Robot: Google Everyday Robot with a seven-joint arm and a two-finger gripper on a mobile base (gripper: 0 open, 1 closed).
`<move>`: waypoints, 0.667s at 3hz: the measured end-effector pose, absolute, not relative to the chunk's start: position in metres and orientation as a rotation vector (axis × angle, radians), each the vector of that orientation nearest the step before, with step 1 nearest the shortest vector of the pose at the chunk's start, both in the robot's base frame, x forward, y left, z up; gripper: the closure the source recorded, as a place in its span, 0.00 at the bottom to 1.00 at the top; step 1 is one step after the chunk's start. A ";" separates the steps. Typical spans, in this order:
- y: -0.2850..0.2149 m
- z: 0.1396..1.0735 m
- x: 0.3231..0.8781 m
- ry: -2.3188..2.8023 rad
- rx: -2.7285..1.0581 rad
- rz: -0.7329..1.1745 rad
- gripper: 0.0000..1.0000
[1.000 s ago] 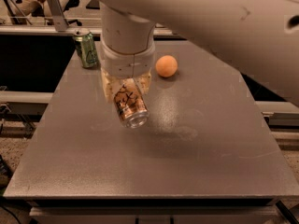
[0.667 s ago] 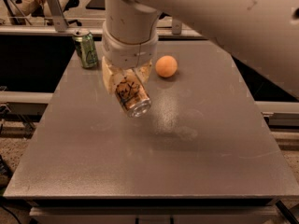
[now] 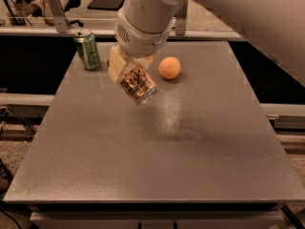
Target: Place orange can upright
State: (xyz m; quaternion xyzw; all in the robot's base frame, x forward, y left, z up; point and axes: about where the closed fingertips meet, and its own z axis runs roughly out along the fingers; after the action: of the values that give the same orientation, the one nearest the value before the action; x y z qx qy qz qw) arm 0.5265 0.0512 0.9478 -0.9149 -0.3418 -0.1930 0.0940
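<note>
Apparently airborne, the tilted orange can (image 3: 140,87) juts below the claw (image 3: 129,74) clamping it.

From my screen I see a flat grey speckled desk (image 3: 200,175) with a soft glare near its middle. The hand (image 3: 132,76) hangs over its far left part. Behind it runs a pale metal rail (image 3: 28,31) with dark gaps below, and a black square mat (image 3: 107,1) lies on the tan floor (image 3: 102,19) beyond.

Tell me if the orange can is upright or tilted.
Tilted. The orange can slants in the gripper over the far half of the table, silver end pointing down and right.
</note>
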 end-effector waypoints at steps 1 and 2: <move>0.054 0.951 0.533 -1.091 -2.570 -0.641 1.00; 0.057 0.953 0.536 -1.137 -2.410 -0.721 1.00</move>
State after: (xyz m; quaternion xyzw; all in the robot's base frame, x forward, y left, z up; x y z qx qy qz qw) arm 0.5363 0.0565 0.9531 -0.8572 -0.4045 -0.2564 0.1895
